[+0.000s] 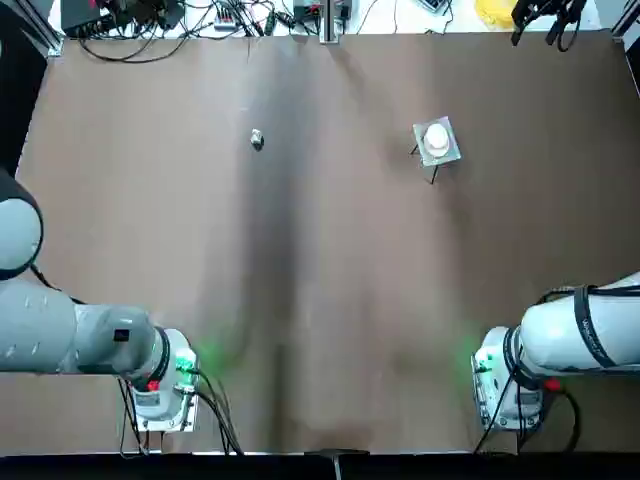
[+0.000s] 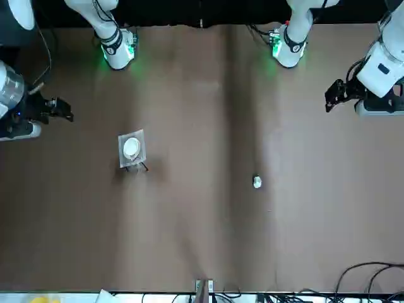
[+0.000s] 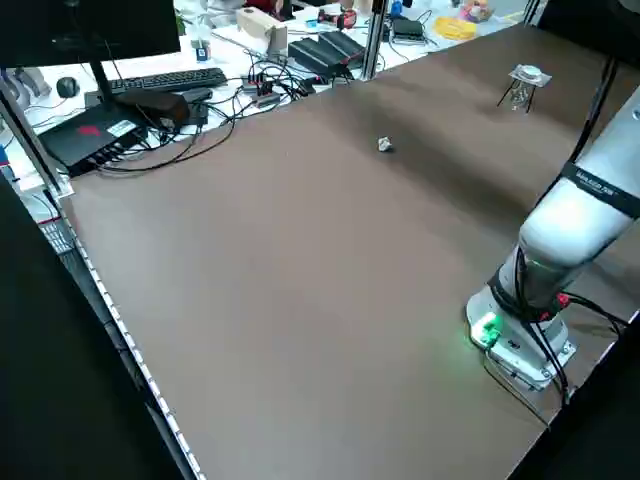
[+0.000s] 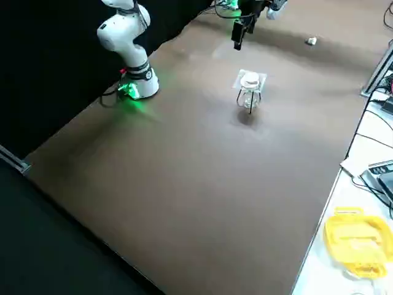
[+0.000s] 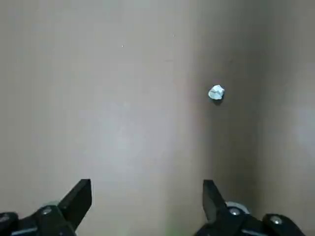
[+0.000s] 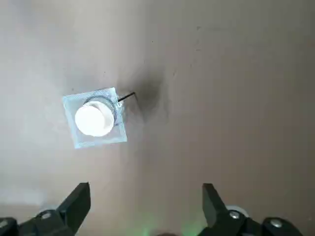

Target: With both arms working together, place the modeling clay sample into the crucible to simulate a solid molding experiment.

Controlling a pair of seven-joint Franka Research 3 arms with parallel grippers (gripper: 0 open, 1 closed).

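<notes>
Two robot hands hang raised over the desk, both empty. The left hand is on the left side of the scene, its fingers spread wide, with bare desk showing between them. The right hand is on the right side, also spread wide.

One small grey-white lump of clay lies directly on the far part of the desk, left of the middle, touching neither hand. Well apart from it, to the right and also in the far part, the small white cup sits on a square mesh plate held up by thin dark legs. Whether anything is in the cup, the pictures do not show. Beyond the far edge, a yellow tray lies toward the right, and tangled black cables lie toward the left.
</notes>
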